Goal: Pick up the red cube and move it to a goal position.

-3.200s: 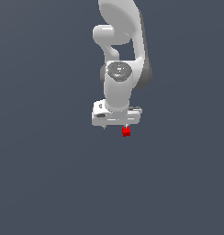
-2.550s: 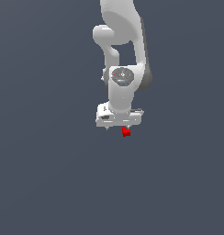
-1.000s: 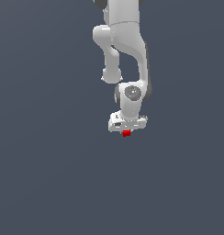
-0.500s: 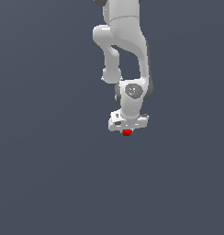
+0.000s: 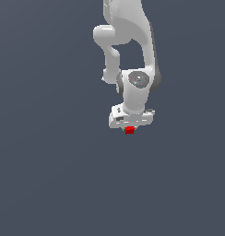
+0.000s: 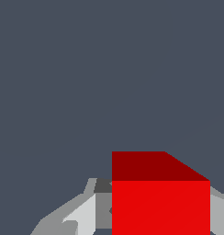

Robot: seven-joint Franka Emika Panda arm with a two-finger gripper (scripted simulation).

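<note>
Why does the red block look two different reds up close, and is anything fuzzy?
Wrist view: the red cube has one bright face and one darker, shaded face; edges look jagged, not fuzzy. Exterior view: the cube is tiny under the gripper, sharp, with no shadow visible on the grey background.

Smooth, faintly glossy white plastic-looking arm shell [image 5: 133, 41]; flat matt small bright red cube [image 6: 160, 206]; uniform matt dark grey-blue ground [image 5: 50, 175].

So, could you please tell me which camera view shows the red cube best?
The wrist view: the red cube fills much of the frame, two faces visible, with pincer fingers beside it. The exterior view shows it only as a speck under the pincer.
</note>
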